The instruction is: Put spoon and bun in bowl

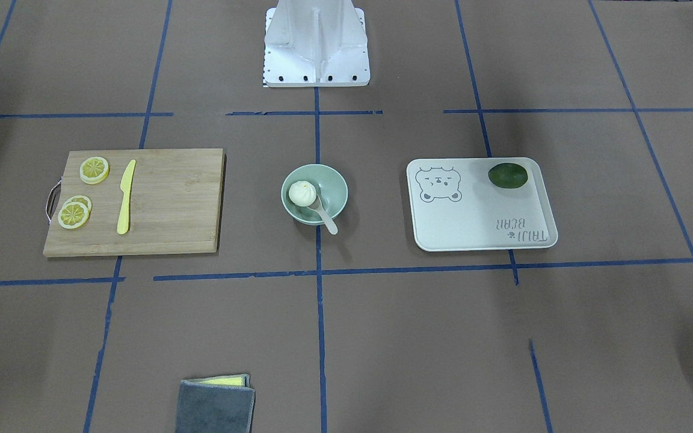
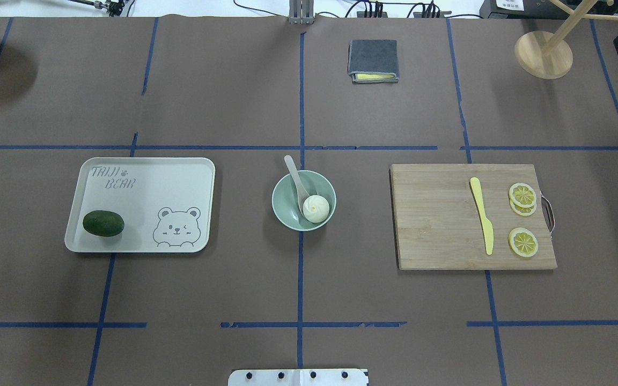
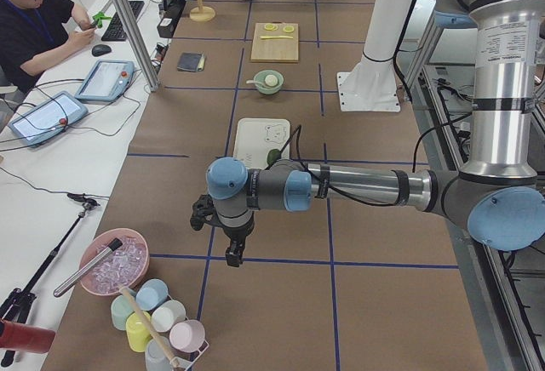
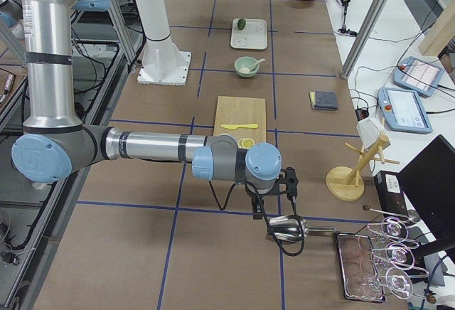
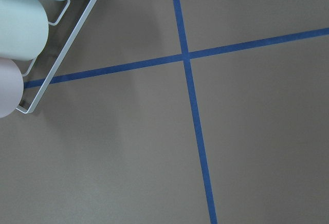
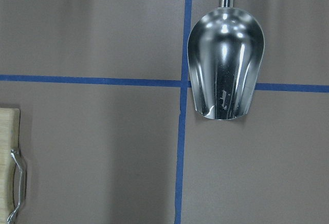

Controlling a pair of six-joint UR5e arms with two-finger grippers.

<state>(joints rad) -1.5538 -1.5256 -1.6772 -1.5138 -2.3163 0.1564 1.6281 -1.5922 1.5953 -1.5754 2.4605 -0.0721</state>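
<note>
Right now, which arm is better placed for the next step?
Left, marginally: spoon handle leans leftward. Yet spoon and bun already lie in the bowl; left arm and right arm hang at table ends.

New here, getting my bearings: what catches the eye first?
The mint-green bowl at the table's middle holds the bun and the spoon, its handle over the rim. Flanking it: a bear-printed tray with a dark green fruit, and a cutting board with lemon slices and a yellow knife.

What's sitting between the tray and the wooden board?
The bowl, with the bun and spoon in it, sits between the tray and board. The overhead view shows it.
</note>
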